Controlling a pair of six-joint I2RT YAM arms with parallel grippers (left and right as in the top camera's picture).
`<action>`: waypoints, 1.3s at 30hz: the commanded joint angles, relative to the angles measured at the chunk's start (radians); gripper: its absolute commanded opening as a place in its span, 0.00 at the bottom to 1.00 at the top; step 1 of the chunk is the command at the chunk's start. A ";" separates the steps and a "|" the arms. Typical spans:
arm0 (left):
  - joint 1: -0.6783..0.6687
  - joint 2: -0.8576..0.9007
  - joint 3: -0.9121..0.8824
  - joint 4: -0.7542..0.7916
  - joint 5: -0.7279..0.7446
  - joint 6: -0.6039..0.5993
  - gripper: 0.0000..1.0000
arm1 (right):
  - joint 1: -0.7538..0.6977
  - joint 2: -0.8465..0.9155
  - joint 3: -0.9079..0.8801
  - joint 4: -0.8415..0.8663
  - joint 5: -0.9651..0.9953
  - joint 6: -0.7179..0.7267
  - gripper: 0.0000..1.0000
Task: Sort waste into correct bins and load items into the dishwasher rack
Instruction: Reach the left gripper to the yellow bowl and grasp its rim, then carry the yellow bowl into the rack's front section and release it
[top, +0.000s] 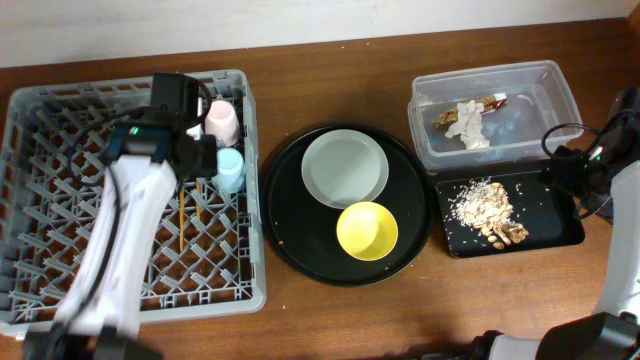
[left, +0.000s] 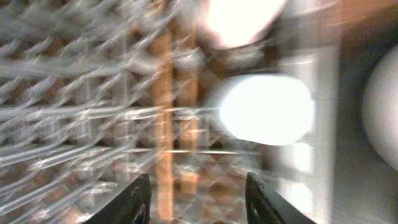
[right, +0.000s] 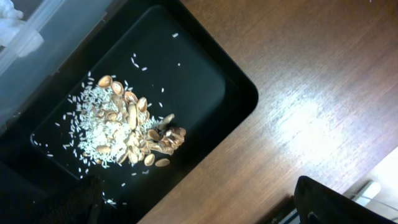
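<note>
The grey dishwasher rack (top: 60, 290) fills the left. In its back right part stand the pink cup (top: 221, 120) and the blue cup (top: 230, 168), with the wooden chopsticks (top: 183, 218) lying beside them. My left gripper (top: 195, 150) hovers just left of the cups. In the blurred left wrist view it (left: 198, 202) is open and empty, above the chopsticks (left: 163, 112), with the blue cup (left: 267, 109) ahead. The grey-white plate (top: 345, 167) and yellow bowl (top: 367, 230) sit on the round black tray. My right gripper (right: 205, 208) is open and empty over the black rectangular tray's (right: 205, 81) edge.
The clear tub (top: 535, 95) at the back right holds the white napkin (top: 468, 122) and the gold-brown wrapper (top: 490, 103). The black rectangular tray (top: 545, 230) in front of it holds the food scraps (top: 488, 208) (right: 127, 127). The round black tray (top: 290, 215) lies mid-table.
</note>
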 joint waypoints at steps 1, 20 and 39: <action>-0.101 -0.101 0.024 -0.024 0.344 -0.016 0.47 | -0.002 -0.006 0.010 0.000 0.012 0.005 0.99; -0.862 0.376 -0.012 0.244 0.100 -0.016 0.22 | -0.002 -0.006 0.010 0.000 0.012 0.005 0.99; -0.837 0.431 0.093 0.086 0.073 -0.039 0.01 | -0.002 -0.006 0.010 0.000 0.012 0.005 0.99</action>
